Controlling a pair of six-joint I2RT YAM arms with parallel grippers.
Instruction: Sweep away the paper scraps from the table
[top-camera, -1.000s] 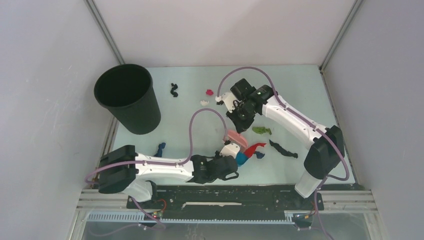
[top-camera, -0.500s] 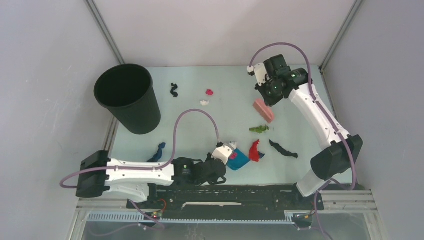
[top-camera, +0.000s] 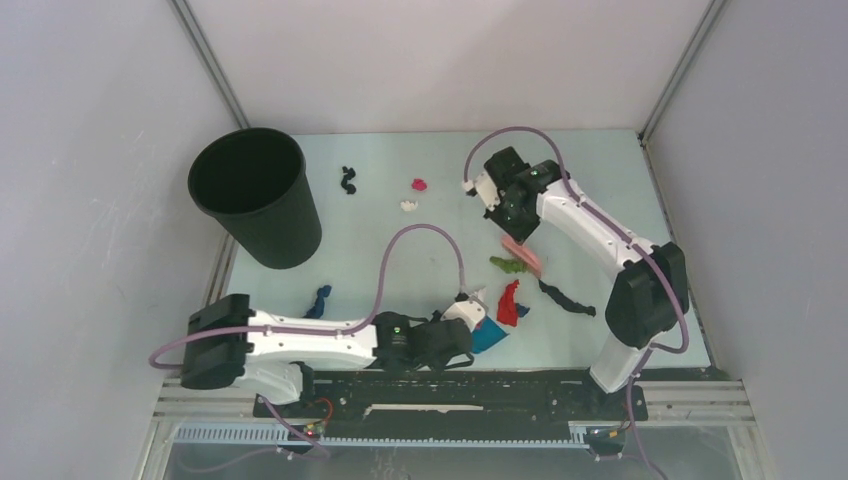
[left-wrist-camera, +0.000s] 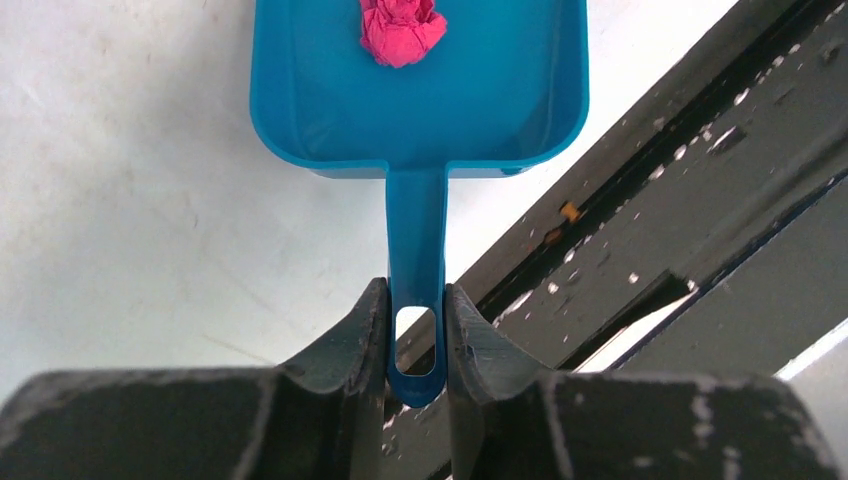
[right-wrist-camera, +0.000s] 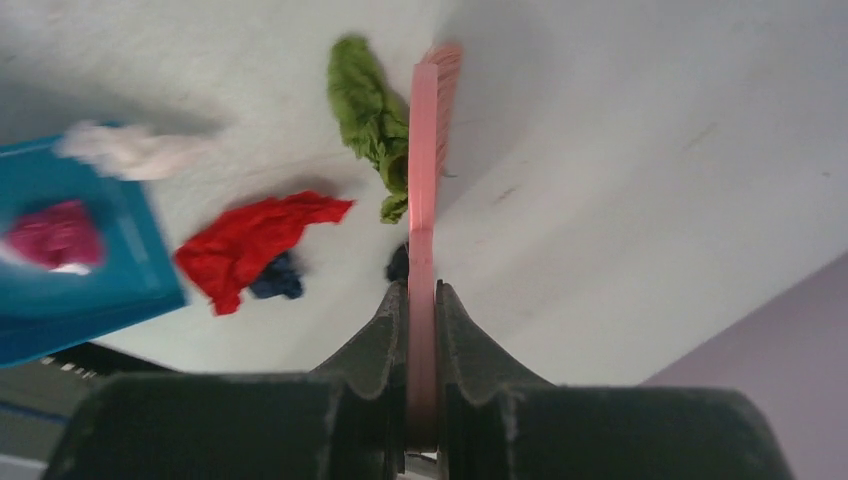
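Observation:
My left gripper (top-camera: 458, 336) (left-wrist-camera: 416, 330) is shut on the handle of the blue dustpan (top-camera: 488, 335) (left-wrist-camera: 420, 100), which lies near the front rail with a pink scrap (left-wrist-camera: 402, 25) inside. My right gripper (top-camera: 514, 226) (right-wrist-camera: 421, 300) is shut on the pink brush (top-camera: 524, 253) (right-wrist-camera: 423, 180), whose bristles touch the green scrap (top-camera: 508, 264) (right-wrist-camera: 368, 110). A red scrap (top-camera: 509, 302) (right-wrist-camera: 255, 235) with a dark blue bit (right-wrist-camera: 275, 283) lies by the dustpan's mouth. Other scraps lie apart on the table (top-camera: 600, 190): long black (top-camera: 566, 298), dark blue (top-camera: 319, 299), black (top-camera: 348, 180), pink (top-camera: 419, 185), white (top-camera: 408, 206).
A tall black bin (top-camera: 250, 195) stands at the far left of the table. The black rail (top-camera: 450, 385) (left-wrist-camera: 650, 230) runs along the near edge, right beside the dustpan. Grey walls close in the left, back and right sides.
My right arm has swung back from the right toward the centre and brought the brush beside the green scrap. My left arm has shifted the dustpan slightly right.

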